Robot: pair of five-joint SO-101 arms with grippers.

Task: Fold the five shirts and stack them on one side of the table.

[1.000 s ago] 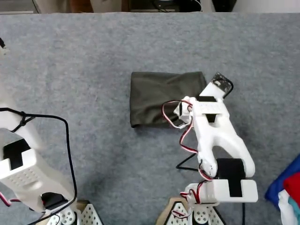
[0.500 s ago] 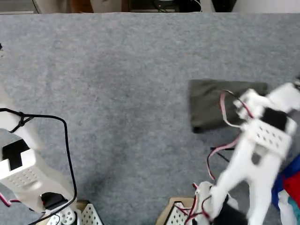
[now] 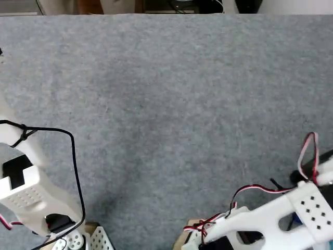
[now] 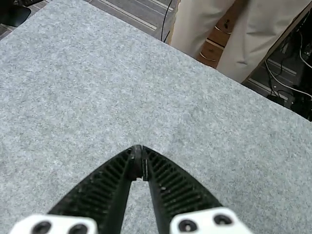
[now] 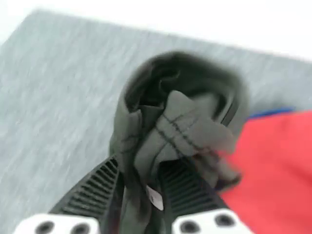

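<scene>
Fingers [image 5: 95, 187] of the right gripper [image 5: 141, 170] pinch a dark green shirt [image 5: 180, 112] between them. We see the shirt bunched up in a lump, with its folds sticking up past the fingertips. We cannot tell if it rests on anything. Just beside it is a red cloth [image 5: 273, 161], and a thin strip of blue cloth [image 5: 270, 113] peeks out behind that. Farther off, the grey table [image 5: 53, 73] runs to its edge.

The left gripper [image 4: 138, 158] is pressed together, tip against tip, with nothing in it. It hangs over the grey table, and the table's far edge slants across behind it.

From above we see where the arms sit. The left arm [image 3: 26, 192] is at the near left corner, with a black cable [image 3: 76, 164] looped beside it. The right arm [image 3: 281, 213] is low at the near right corner, by the table's side edge. Between them the grey table spreads wide, all the way to its far edge.
</scene>
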